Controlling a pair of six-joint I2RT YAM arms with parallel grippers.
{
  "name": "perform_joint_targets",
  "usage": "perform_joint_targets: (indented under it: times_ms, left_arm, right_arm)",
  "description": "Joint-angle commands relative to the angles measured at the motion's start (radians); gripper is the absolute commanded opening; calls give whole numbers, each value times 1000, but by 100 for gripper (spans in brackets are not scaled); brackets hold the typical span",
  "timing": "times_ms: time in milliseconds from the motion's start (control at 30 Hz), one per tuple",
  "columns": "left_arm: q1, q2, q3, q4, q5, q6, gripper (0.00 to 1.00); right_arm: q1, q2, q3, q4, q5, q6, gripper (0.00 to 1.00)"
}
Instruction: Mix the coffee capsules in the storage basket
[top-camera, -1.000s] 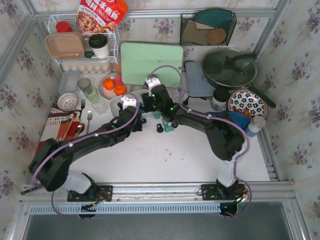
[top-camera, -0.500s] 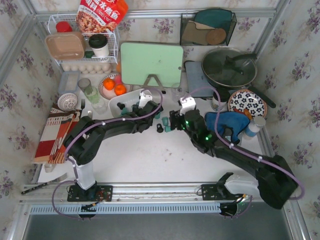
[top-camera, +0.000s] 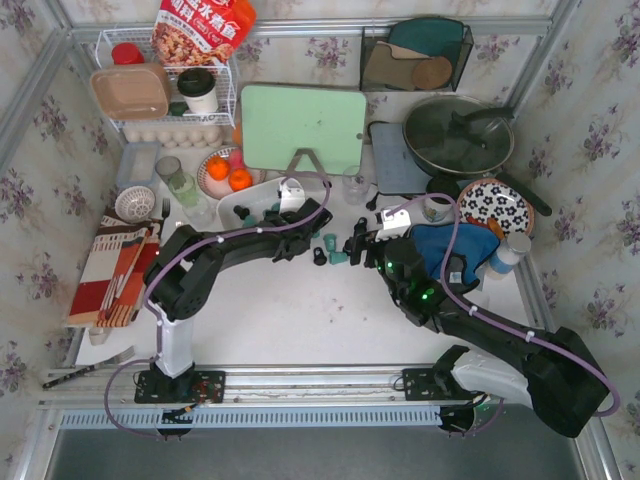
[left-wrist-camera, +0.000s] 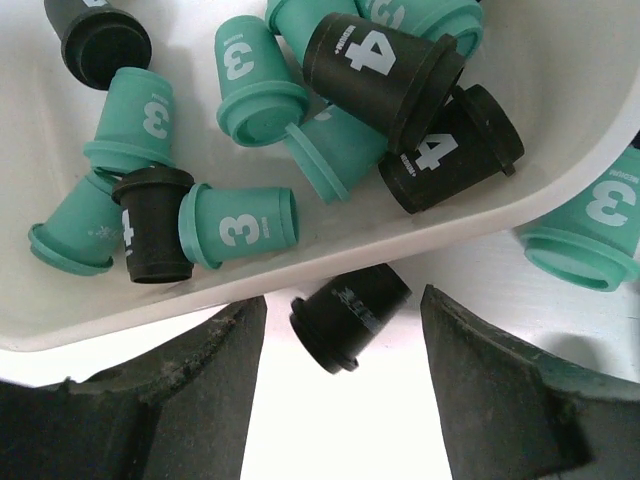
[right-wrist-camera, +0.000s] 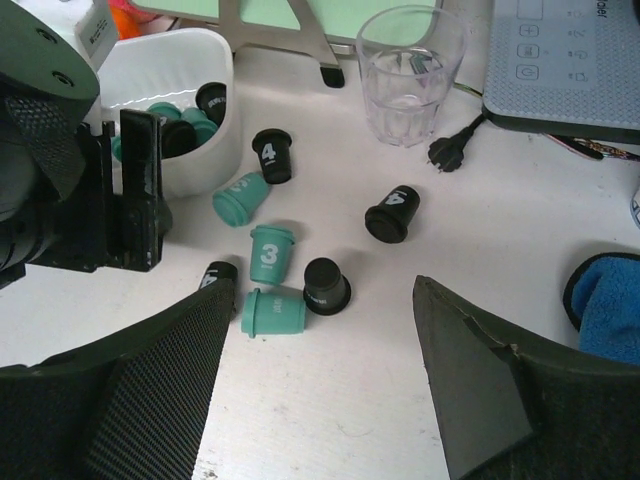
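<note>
The white storage basket (top-camera: 243, 207) holds several teal and black coffee capsules (left-wrist-camera: 240, 225). In the left wrist view its rim (left-wrist-camera: 300, 255) runs across the middle. My left gripper (left-wrist-camera: 342, 305) is open at the basket's right end (top-camera: 298, 235). A black capsule (left-wrist-camera: 350, 312) lies on the table between its fingers, untouched. A teal capsule (left-wrist-camera: 595, 225) lies outside the rim. My right gripper (right-wrist-camera: 322, 295) is open and empty, well above the table (top-camera: 356, 247). Several loose capsules lie before it: teal ones (right-wrist-camera: 270, 255), black ones (right-wrist-camera: 390, 213). The basket (right-wrist-camera: 205, 60) shows at the upper left of the right wrist view.
A drinking glass (right-wrist-camera: 410, 70), a power plug (right-wrist-camera: 445, 155) and a grey flat device (right-wrist-camera: 570, 60) lie behind the loose capsules. A blue cloth (top-camera: 450, 245) sits by my right arm. A green board (top-camera: 300, 125), an orange plate (top-camera: 225, 172) and a pan (top-camera: 460, 135) stand behind.
My right arm has swung to the right, and its gripper has drawn back from the basket to the right of the loose capsules. My left arm has folded, its gripper staying by the basket.
</note>
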Motion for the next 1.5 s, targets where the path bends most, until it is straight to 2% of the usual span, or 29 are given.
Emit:
perform_joint_targets:
  times_ms: [0, 267, 633, 767, 900, 1167, 1467]
  left_arm:
    - [-11, -2, 15, -51, -14, -84, 66]
    - [-11, 39, 47, -120, -6, -145, 66]
    - [35, 76, 31, -19, 65, -107, 64]
    - [39, 97, 64, -34, 69, -110, 65]
    - [39, 103, 72, -69, 84, -136, 60]
    - [25, 35, -12, -58, 84, -150, 31]
    - [11, -95, -52, -68, 7, -79, 32]
  right_arm:
    - [-1, 1, 6, 48, -4, 12, 80]
    - [-1, -10, 15, 31, -26, 15, 79]
    - [-1, -16, 13, 30, -34, 15, 79]
    - [-1, -13, 13, 31, -34, 15, 79]
    - [-1, -11, 15, 29, -34, 13, 79]
    - [-1, -14, 15, 28, -30, 13, 79]
    - [-1, -10, 14, 28, -25, 12, 79]
